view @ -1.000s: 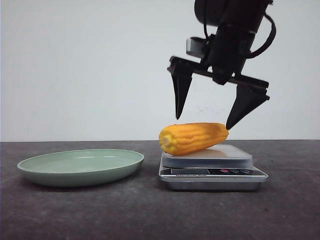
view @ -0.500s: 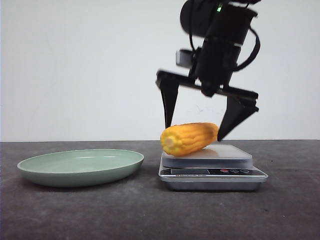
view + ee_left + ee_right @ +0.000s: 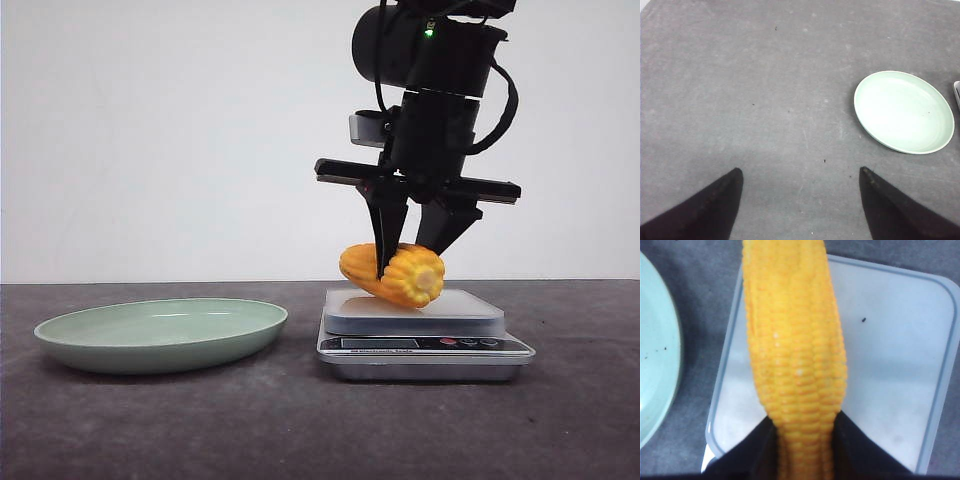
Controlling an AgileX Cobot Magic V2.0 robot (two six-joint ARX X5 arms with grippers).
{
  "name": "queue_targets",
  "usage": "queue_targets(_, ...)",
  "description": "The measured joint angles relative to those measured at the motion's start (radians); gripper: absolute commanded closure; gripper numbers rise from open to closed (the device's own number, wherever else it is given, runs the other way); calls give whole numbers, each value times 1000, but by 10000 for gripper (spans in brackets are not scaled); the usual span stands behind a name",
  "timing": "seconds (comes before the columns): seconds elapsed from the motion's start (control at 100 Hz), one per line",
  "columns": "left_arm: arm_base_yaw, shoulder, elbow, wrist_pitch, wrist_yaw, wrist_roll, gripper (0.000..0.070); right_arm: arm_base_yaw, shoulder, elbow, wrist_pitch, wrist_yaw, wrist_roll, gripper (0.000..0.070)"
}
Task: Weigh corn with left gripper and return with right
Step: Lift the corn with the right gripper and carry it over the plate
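Note:
The yellow-orange corn (image 3: 410, 277) lies tilted on the scale (image 3: 425, 345), its paler cut end toward the camera and low over the platform. My right gripper (image 3: 405, 262) comes down from above and is shut on the corn near its middle. In the right wrist view both black fingers (image 3: 855, 445) press the sides of the corn (image 3: 795, 350) over the scale's grey platform (image 3: 890, 355). My left gripper (image 3: 800, 172) shows only in the left wrist view. It is open and empty above bare table, well away from the scale.
A pale green plate (image 3: 160, 333) sits empty on the dark table left of the scale. It also shows in the left wrist view (image 3: 904, 111) and at the edge of the right wrist view (image 3: 655, 365). A white wall stands behind.
The right gripper came down, turned about its axis and closed on the corn. The corn swung round on the scale, its cut end now toward the front right.

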Motion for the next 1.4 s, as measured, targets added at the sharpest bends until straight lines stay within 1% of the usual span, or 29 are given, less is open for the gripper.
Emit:
queue_targets(0.18, 0, 0, 0, 0, 0, 3, 269, 7, -12, 12, -9, 22, -42, 700)
queue_targets(0.33, 0, 0, 0, 0, 0, 3, 269, 23, -106, 52, -32, 19, -84, 700)
queue_targets(0.37, 0, 0, 0, 0, 0, 3, 269, 34, -136, 72, -31, 11, -92, 700)
queue_targets(0.51, 0, 0, 0, 0, 0, 3, 269, 86, -189, 164, -30, -58, -101, 700)
queue_targets(0.61, 0, 0, 0, 0, 0, 3, 269, 131, -182, 215, -23, -62, -102, 700)
queue_targets(0.67, 0, 0, 0, 0, 0, 3, 269, 159, -168, 225, 8, -56, -100, 700)
queue_targets(0.83, 0, 0, 0, 0, 0, 2, 269, 214, -99, 227, 94, -53, -60, 700)
queue_targets(1.14, 0, 0, 0, 0, 0, 2, 269, 228, 120, 227, 117, -53, 18, 700)
queue_targets(1.4, 0, 0, 0, 0, 0, 1, 269, 230, 209, 226, 173, -56, 125, 696)
